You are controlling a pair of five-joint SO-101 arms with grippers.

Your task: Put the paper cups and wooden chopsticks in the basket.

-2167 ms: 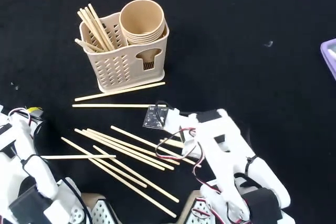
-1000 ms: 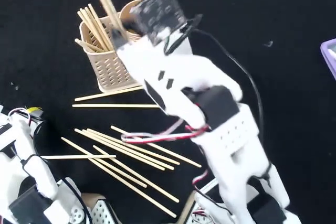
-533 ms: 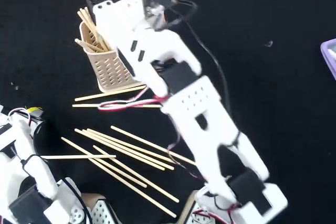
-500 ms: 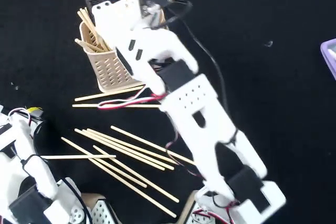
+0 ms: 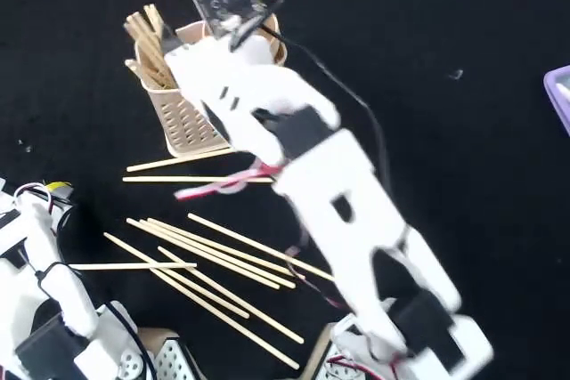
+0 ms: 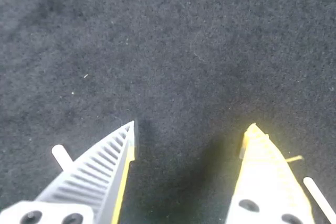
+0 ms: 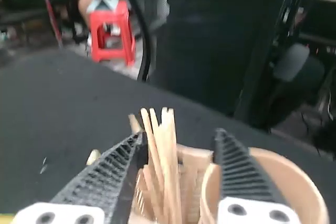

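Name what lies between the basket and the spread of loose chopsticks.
Two single chopsticks lying on the black cloth, shown in the high view.

So the right arm [image 5: 329,193] is stretched out across the black table [image 5: 463,175] with its wrist end right over the basket [image 5: 183,117]. It covers the cup side, so all you get of the paper cups [image 5: 277,42] is a sliver of rim. A bunch of wooden chopsticks [image 5: 142,37] stands in the basket's other compartment. Two loose chopsticks [image 5: 191,159] lie just in front of the basket. A bigger scattered heap [image 5: 223,254] lies farther out, and the left arm [image 5: 40,300] sits beyond that, well away from the basket.
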